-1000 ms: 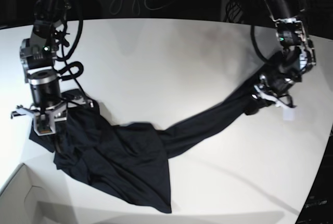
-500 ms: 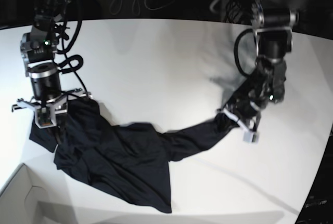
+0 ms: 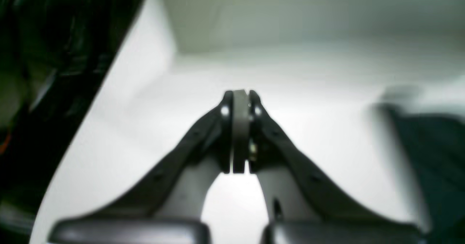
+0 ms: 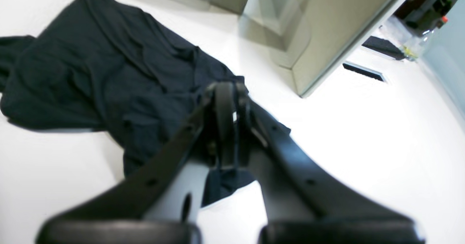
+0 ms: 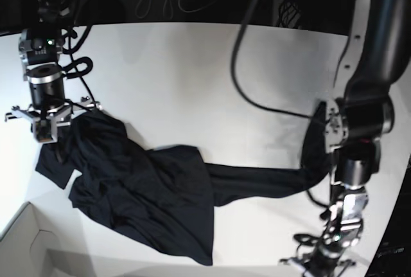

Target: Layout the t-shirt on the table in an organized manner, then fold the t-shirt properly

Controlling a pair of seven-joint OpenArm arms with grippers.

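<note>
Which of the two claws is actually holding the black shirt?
Neither. The right gripper, at the left of the base view, is shut on nothing, above the t-shirt. The left gripper is shut on nothing, over bare table.

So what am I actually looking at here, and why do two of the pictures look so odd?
It's a robot with two arms working over a white table. The wide picture looks down from above. The other two come from small cameras on the wrists, so the dark forks in them are the arms' own pincers. A crumpled black t-shirt lies on the table, one part stretched long. The right gripper, on the wide view's left, is closed on nothing, above the shirt. The left gripper is closed too, with nothing showing between its pads.
</note>
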